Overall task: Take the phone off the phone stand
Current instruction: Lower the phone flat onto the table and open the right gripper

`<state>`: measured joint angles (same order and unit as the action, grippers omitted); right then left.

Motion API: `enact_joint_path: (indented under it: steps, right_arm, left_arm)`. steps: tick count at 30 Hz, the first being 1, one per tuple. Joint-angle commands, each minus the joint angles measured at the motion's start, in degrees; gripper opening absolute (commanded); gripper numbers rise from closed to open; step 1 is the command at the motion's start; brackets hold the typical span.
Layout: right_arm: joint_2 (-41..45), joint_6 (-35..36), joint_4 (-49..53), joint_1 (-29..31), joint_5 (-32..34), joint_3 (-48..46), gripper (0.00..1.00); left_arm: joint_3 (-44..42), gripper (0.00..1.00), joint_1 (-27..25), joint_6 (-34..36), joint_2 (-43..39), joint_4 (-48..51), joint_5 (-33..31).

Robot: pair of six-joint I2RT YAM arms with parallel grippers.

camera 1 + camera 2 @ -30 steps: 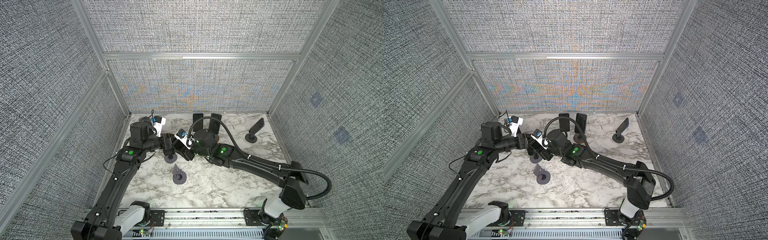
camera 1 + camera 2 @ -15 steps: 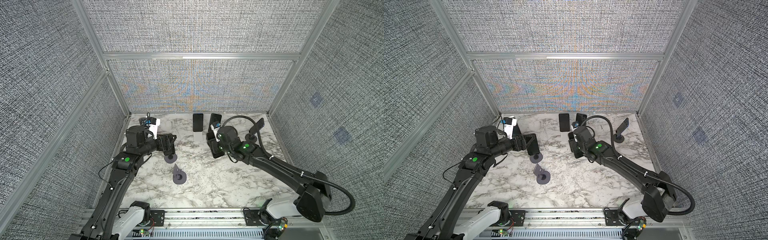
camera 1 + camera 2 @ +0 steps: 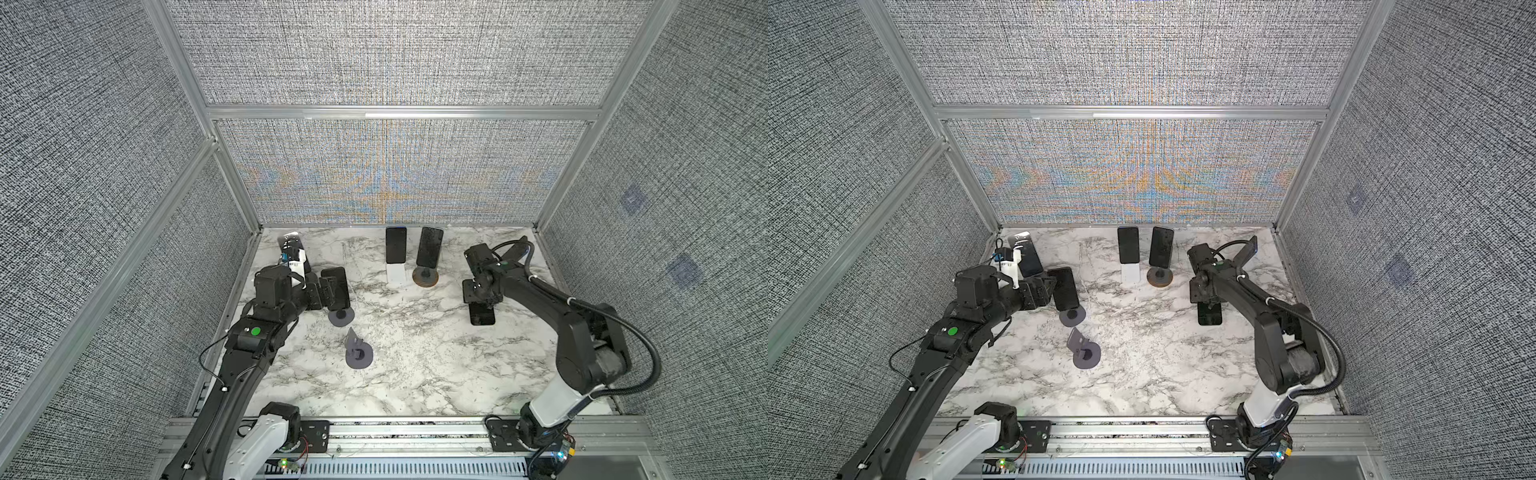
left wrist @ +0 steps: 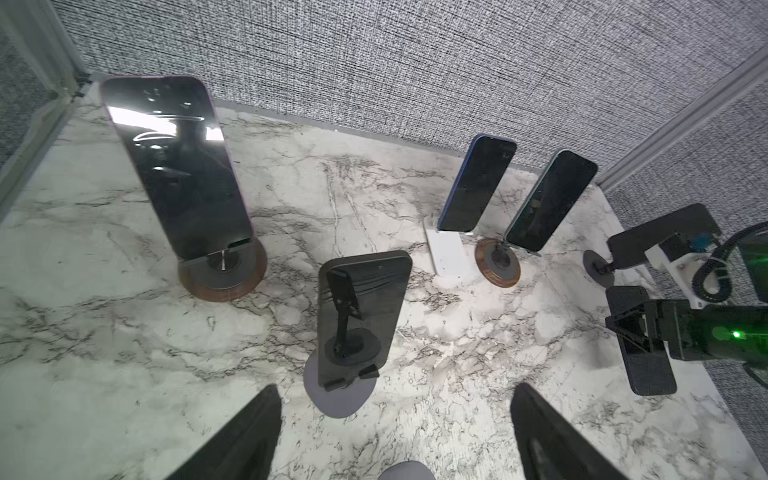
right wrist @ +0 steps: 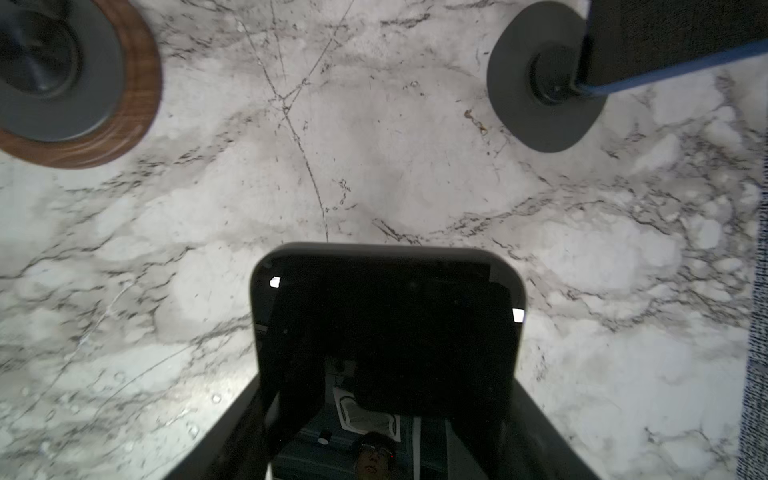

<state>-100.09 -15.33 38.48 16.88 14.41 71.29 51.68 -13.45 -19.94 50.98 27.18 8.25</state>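
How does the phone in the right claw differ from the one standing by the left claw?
The held phone is off any stand; the standing phone leans on its grey stand. The right gripper clamps the held phone's end; the standing phone sits ungripped before the open left gripper. Both screens are dark.
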Motion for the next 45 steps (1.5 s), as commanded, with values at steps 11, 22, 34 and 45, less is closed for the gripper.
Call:
enact_joint_path:
  steps: [11,22,34,45]
  right_arm:
    - [-10.1,3.7,-1.3,-2.9,-6.4,3.9,0.22]
    - [-13.7,4.4,0.5,-5.4,-14.1,6.2,0.41]
    - [-11.8,2.1,2.9,-5.6,-14.0,6.8,0.82]
    - [-2.8,2.1,4.5,-4.6,-13.3,3.4,0.99]
  left_arm:
    - [-1.1,0.98,-0.1,0.5,-0.8,3.3,-5.2]
    - [-1.3,0.98,-0.7,0.3,1.1,2.4,-5.2]
    - [-1.1,0.98,-1.5,0.3,2.3,2.7,-6.3]
    - [-0.6,0.99,-4.5,-1.2,4.5,0.8,-9.3]
